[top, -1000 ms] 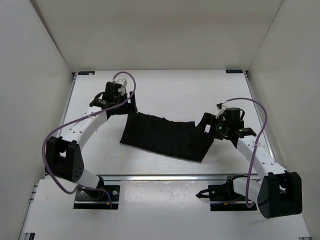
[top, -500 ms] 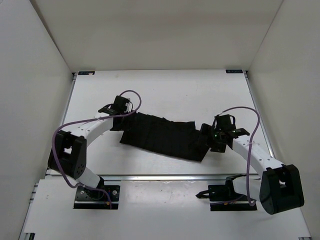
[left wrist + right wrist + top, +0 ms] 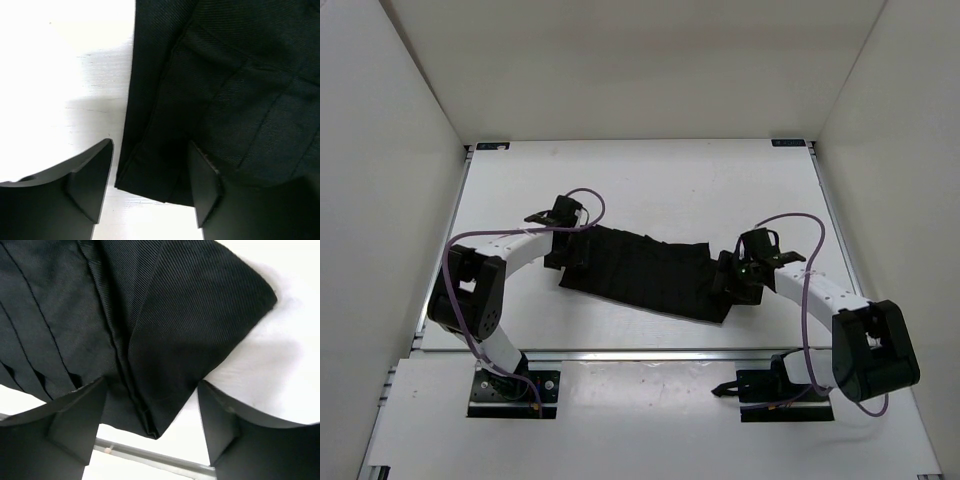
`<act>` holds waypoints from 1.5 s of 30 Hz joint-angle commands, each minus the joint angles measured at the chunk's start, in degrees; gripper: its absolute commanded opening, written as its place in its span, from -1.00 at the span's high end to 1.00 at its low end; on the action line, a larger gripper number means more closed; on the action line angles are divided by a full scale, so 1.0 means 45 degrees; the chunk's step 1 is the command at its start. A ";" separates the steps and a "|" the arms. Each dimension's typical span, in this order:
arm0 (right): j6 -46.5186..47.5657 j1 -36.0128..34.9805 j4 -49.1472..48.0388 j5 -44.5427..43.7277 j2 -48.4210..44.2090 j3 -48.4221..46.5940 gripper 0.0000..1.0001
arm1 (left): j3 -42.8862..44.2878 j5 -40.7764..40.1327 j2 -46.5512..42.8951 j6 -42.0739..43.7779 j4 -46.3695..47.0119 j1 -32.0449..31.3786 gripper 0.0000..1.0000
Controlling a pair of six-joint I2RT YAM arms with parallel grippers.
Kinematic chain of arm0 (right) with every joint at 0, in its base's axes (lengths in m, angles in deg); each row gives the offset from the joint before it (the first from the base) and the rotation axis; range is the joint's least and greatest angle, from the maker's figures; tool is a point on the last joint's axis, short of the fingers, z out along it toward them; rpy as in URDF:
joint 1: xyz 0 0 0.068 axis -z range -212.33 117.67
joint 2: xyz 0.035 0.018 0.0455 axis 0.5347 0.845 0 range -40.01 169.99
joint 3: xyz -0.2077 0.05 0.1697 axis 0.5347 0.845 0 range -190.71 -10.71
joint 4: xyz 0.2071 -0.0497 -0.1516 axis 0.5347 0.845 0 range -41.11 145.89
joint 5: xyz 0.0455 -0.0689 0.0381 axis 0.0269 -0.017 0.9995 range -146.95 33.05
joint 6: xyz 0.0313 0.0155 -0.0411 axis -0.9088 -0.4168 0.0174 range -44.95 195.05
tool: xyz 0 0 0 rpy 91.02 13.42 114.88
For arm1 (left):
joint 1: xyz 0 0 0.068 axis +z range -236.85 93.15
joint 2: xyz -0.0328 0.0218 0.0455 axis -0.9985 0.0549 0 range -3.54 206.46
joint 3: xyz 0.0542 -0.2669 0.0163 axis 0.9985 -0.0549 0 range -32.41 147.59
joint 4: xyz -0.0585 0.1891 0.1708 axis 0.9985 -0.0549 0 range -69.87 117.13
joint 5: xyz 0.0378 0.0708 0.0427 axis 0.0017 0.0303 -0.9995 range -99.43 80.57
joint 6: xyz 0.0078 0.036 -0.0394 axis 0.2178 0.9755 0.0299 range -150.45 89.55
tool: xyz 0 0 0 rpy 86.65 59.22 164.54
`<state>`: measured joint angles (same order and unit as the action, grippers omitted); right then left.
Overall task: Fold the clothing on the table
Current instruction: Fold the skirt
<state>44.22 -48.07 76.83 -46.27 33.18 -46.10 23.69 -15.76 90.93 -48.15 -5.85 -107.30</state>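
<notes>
Clothing [image 3: 645, 272] lies across the middle of the table [image 3: 670, 180], nearer its front edge. My left gripper [image 3: 150, 170] and right gripper [image 3: 152, 405] each straddle an end hem, jaws apart, nothing pinched. A shallow bite could catch one layer only, leaving a crooked fold.
</notes>
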 commanded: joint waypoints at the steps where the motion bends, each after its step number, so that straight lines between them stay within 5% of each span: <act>1: -0.0122 -0.0095 -0.0604 0.0089 0.0532 0.0034 -0.34 | 0.0249 0.0293 -0.0155 0.0045 0.0003 0.0149 -0.39; 10: -0.0044 0.0159 -0.1190 0.0498 0.1529 -0.0433 0.85 | -0.0102 0.0800 0.0294 -0.0130 0.0178 -0.0065 0.16; 12: 0.0228 0.0141 -0.1189 0.0265 0.1704 -0.0901 0.99 | -0.0083 0.0956 0.0430 -0.0228 0.0217 -0.0047 0.35; 20: 0.1477 0.1136 -0.0645 0.0653 0.2426 -0.3768 1.00 | -0.0590 0.2322 0.0567 -0.0735 0.0880 -0.0221 0.87; 29: 0.1598 -0.0971 -0.1305 0.1885 0.3657 -0.7172 1.00 | -0.0084 0.4158 0.1602 -0.1810 0.2637 -0.0730 0.92; 37: 0.0641 -0.3353 -0.1640 0.2627 0.6602 -1.0507 1.00 | 0.1186 0.5546 0.3106 -0.2201 0.3518 -0.0847 0.90; 45: 0.0758 -0.4332 -0.0430 0.2664 0.9438 -1.3812 1.00 | 0.0407 0.6405 0.2990 -0.2553 0.4338 -0.0399 0.89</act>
<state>48.22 -67.22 73.62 -35.76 74.34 -104.13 28.39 12.26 103.92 -59.84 13.63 -109.84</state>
